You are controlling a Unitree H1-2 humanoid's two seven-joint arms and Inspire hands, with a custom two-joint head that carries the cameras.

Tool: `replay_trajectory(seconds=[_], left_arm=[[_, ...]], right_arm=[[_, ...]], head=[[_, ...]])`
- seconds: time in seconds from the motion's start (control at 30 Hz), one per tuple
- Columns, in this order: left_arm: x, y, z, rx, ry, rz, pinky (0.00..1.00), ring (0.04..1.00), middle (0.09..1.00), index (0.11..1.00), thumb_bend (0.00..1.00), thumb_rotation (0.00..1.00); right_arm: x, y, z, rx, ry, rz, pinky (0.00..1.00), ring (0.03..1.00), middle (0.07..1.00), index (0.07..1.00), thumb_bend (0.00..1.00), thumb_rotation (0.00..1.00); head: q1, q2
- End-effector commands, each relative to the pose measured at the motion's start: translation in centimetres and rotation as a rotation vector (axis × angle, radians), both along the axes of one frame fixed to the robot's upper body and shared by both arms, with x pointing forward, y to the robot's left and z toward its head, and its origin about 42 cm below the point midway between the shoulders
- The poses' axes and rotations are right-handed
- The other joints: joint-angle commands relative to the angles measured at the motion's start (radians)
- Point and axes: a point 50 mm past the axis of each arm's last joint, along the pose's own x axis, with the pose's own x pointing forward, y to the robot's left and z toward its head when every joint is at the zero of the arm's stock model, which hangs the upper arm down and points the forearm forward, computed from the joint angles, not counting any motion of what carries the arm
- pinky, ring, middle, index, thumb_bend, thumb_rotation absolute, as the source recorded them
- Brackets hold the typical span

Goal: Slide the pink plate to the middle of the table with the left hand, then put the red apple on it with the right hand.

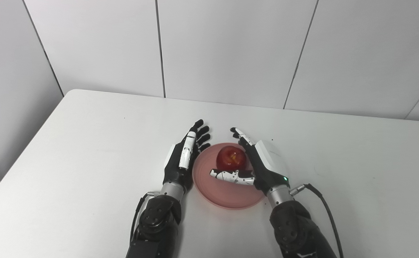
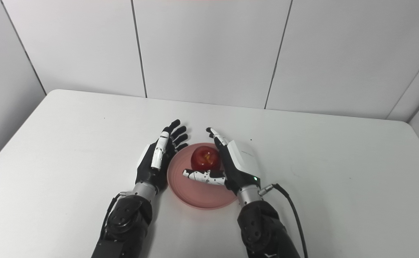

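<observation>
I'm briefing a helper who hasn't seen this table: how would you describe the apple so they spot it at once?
Start from the white table; near its front middle a pink plate lies between the two robot hands. The red apple sits on the plate's far half, with the open right hand cupped beside it. It is the only round, glossy red thing there.

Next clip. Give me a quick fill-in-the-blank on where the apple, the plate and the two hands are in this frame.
1. The red apple rests on the ____ plate.
2. The right hand is open, fingers stretched past the apple's right side, its ____ lying across the plate in front of the apple.
3. The left hand is open beside the pink plate's ____ edge.

Missing words: pink; thumb; left
</observation>
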Motion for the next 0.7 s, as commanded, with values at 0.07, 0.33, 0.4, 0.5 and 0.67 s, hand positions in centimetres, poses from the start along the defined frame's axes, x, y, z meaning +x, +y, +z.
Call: replay_trajectory(seconds=[0.07, 0.33, 0.4, 0.5, 0.67], left_arm=[[-0.1, -0.1, -0.3, -0.016, 0.02, -0.01, 0.92, 0.919, 0.925, 0.914, 0.37, 1.0], [0.0, -0.4, 0.2, -0.028, 0.038, -0.001, 0.91, 0.92, 0.922, 0.906, 0.35, 1.0], [0.0, -0.4, 0.1, -0.033, 0.038, -0.001, 0.9, 0.922, 0.92, 0.908, 0.34, 1.0], [0.0, -0.3, 0.0, -0.044, 0.038, 0.002, 0.9, 0.918, 0.917, 0.901, 0.35, 1.0], [0.0, -0.2, -0.2, -0.035, 0.035, 0.007, 0.89, 0.91, 0.917, 0.896, 0.36, 1.0]], right_arm=[[0.1, 0.0, 2.8, 0.044, -0.128, 0.022, 0.81, 0.885, 0.913, 0.937, 1.0, 0.65], [-0.8, -1.2, 5.4, 0.136, -0.213, 0.021, 0.8, 0.884, 0.93, 0.958, 1.0, 0.7], [-1.0, -1.5, 5.9, 0.172, -0.223, 0.024, 0.81, 0.891, 0.933, 0.958, 1.0, 0.69], [-1.2, -2.3, 6.6, 0.237, -0.249, 0.026, 0.81, 0.893, 0.931, 0.953, 1.0, 0.68], [-1.2, -3.9, 7.0, 0.271, -0.27, -0.027, 0.84, 0.911, 0.936, 0.953, 1.0, 0.74]], head=[[0.0, -0.002], [-0.001, -0.004], [-0.001, -0.005], [-0.002, -0.005], [-0.011, -0.006]])
